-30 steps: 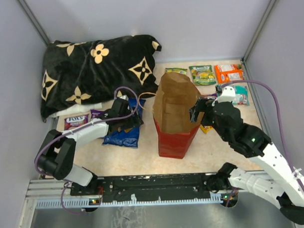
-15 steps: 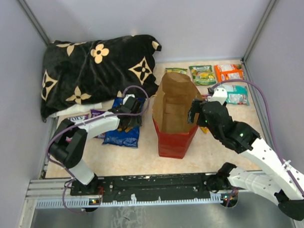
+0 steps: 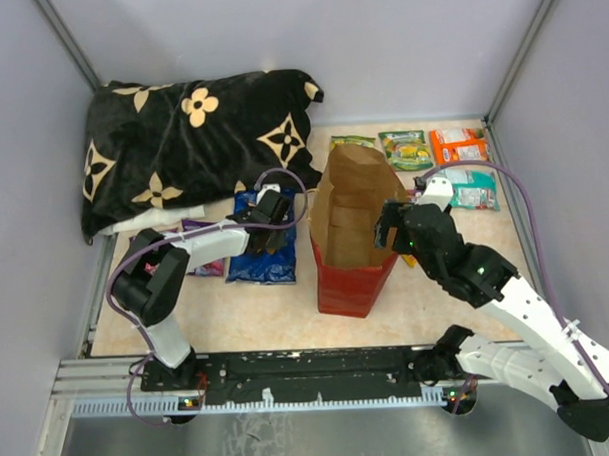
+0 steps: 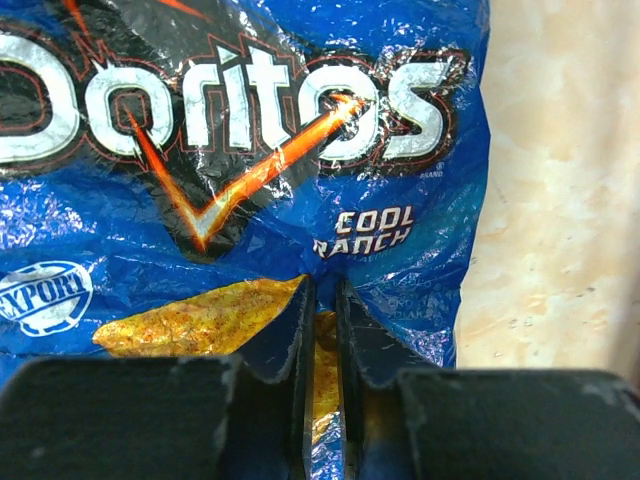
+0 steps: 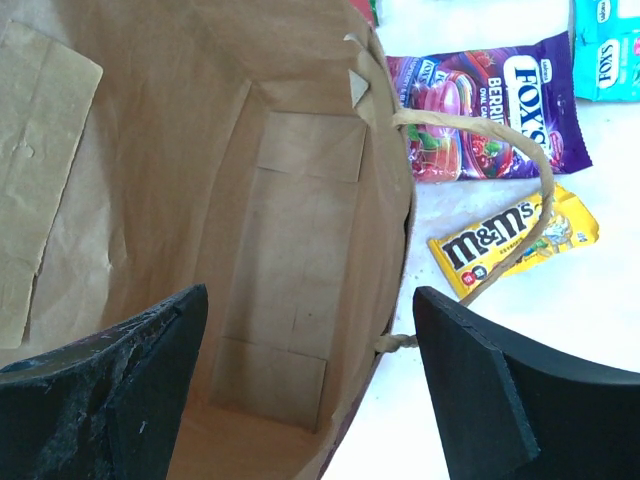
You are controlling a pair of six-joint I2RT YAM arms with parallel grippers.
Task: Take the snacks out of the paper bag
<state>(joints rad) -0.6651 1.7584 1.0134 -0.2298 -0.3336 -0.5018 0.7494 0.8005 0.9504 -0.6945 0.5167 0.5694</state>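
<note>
The red paper bag (image 3: pixel 351 276) stands upright mid-table, its brown inside (image 5: pixel 300 200) bare as far as I see down it. My right gripper (image 3: pixel 392 225) hovers open at the bag's right rim, one finger over the inside and one outside (image 5: pixel 310 295). Left of the bag lies the blue Doritos bag (image 3: pixel 258 262). My left gripper (image 3: pixel 273 229) is shut on a fold of the Doritos bag (image 4: pixel 240 150), pinched between the nearly touching jaws (image 4: pixel 320 290). Other snacks lie out: an M&M's pack (image 5: pixel 515 238), a purple packet (image 5: pixel 480 100), a teal one (image 3: pixel 476 189), an orange one (image 3: pixel 458 145) and a green one (image 3: pixel 406 149).
A black flower-patterned pillow (image 3: pixel 191 142) fills the back left corner. Another purple packet (image 3: pixel 208 263) lies by the left arm. A looped handle (image 5: pixel 535 190) hangs outside the bag's right wall. Grey walls close in the table on three sides.
My left gripper came down on the Doritos bag and closed on it, and the bag shifted a little toward the paper bag. The right gripper edged in over the bag's rim, still open.
</note>
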